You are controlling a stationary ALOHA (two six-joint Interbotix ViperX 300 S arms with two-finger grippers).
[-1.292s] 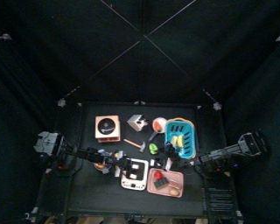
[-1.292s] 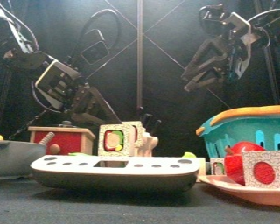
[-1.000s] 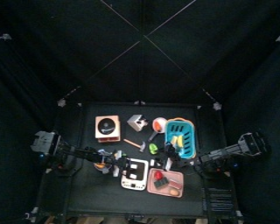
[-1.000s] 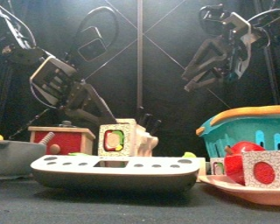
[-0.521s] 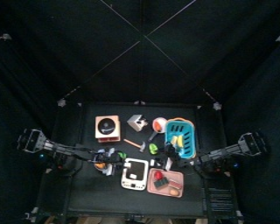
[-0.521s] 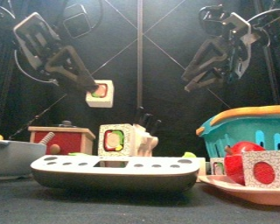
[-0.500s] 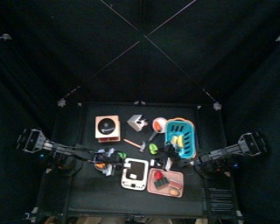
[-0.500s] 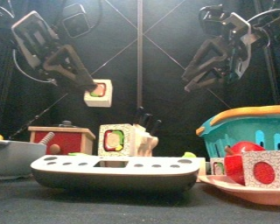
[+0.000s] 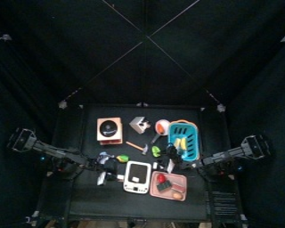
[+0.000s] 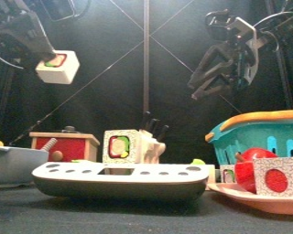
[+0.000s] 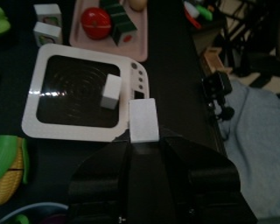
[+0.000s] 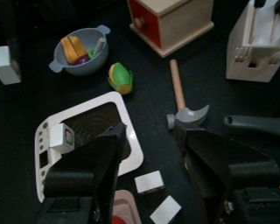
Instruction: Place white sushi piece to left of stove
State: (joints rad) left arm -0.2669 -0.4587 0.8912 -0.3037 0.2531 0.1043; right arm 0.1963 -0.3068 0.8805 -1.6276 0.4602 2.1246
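My left gripper (image 10: pixel 41 53) is shut on the white sushi piece (image 10: pixel 56 67), a small white block with a red and green face, and holds it high above the table's left side. In the left wrist view the piece (image 11: pixel 143 120) sits between the jaws of the left gripper (image 11: pixel 143 145), above the near edge of the stove (image 11: pixel 60 122). The stove (image 10: pixel 118 180) is a flat white panel lying in the middle (image 9: pixel 135 177). Another sushi block (image 10: pixel 122 146) stands on it. My right gripper (image 10: pixel 220 71) hangs open and empty, high at the right.
A pink tray (image 10: pixel 269 201) with red toys and a teal basket (image 10: pixel 262 135) lie right of the stove. A red wooden box (image 10: pixel 63 146) and a grey bowl (image 12: pixel 81 51) are at the left. The red box has a black top (image 9: pixel 109 129) and stands further back.
My left gripper closed on the sushi piece low behind the stove, then lifted it up and to the left. The right arm has stayed still.
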